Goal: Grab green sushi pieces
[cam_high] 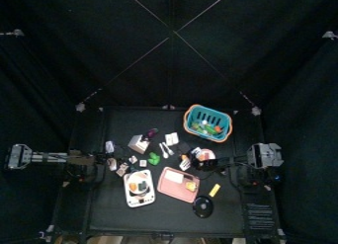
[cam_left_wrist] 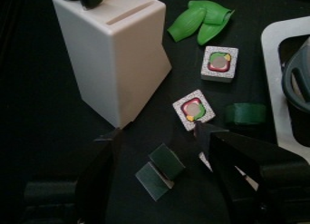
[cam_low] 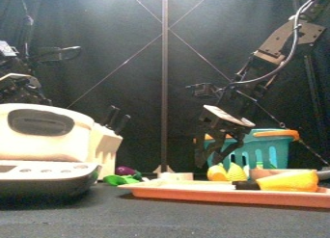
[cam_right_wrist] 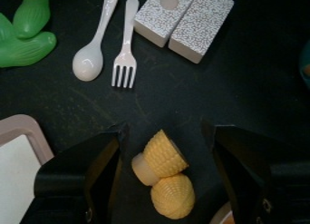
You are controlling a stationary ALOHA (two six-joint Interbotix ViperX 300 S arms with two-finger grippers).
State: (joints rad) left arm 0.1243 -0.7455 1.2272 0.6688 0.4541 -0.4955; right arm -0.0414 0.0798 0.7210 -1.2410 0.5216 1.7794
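In the left wrist view, a small green sushi roll [cam_left_wrist: 246, 113] lies on the black table beside a white tray's rim [cam_left_wrist: 281, 46]. Two white sushi pieces with green and red centres [cam_left_wrist: 219, 63] [cam_left_wrist: 194, 108] lie next to a white knife block [cam_left_wrist: 115, 55]. Two dark green flat pieces [cam_left_wrist: 158, 169] lie between my left gripper's jaws. My left gripper [cam_left_wrist: 169, 164] is open and empty just above them; it also shows in the top view [cam_high: 117, 163]. My right gripper [cam_right_wrist: 176, 173] is open and empty over two yellow corn pieces [cam_right_wrist: 164, 155].
A green leaf [cam_left_wrist: 204, 19] lies beyond the sushi. A spoon [cam_right_wrist: 91, 51], a fork [cam_right_wrist: 126, 46] and two speckled blocks [cam_right_wrist: 182, 19] lie near the right gripper. A teal basket [cam_high: 209, 120] stands at the back right, with a pink tray [cam_high: 179, 184] at the front.
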